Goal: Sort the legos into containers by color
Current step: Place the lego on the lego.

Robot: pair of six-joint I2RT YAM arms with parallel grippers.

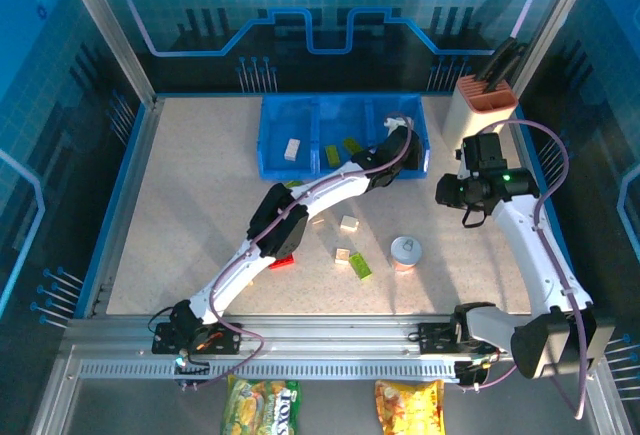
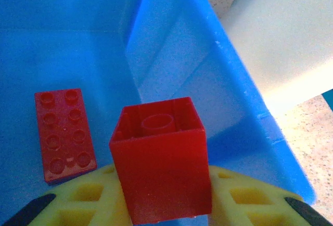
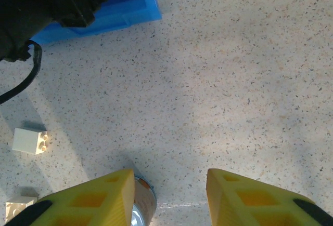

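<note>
- The table [image 1: 200, 205] is speckled beige, and the tray sits at its far edge.
- The tray [image 1: 300, 170] is blue and shallow, with three compartments side by side.
  - The left compartment holds one cream lego [image 1: 292, 148].
  - The middle compartment holds two green legos [image 1: 331, 156].
  - The right compartment holds the red ones.
- The left arm [image 1: 300, 205] stretches diagonally from its base at the near left to the tray's right compartment.
- The knife block [image 1: 482, 105] stands at the far right, just beside the tray's right end.
- The right gripper [image 1: 448, 193] hovers over bare table, to the right of the tray's near corner.
  - In its wrist view the yellow fingers [image 3: 244, 197] are spread with nothing between them.
  - The can's rim shows just under the left finger.
- The left gripper [image 2: 164, 187] is inside the right compartment, close to its right wall.
  - It pinches a red cube [image 2: 161, 153] between its yellow fingers, with the cube's hollow underside towards the camera.
  - The cube is held clear of the tray floor.
- The can [image 1: 405, 251] stands upright on the table, to the right of the loose legos.
- A flat red lego [image 2: 65, 132] lies studs-up on the floor of the right compartment, to the left of the cube and apart from it.
- Several legos lie loose on the table.
  - There are at least three loose cream legos [image 1: 349, 222], one nearer the arm bases than the others.
  - A loose green lego [image 1: 360, 267] lies just beside the nearer cream one.
  - A loose red lego [image 1: 282, 261] is partly hidden under the left arm.
</note>
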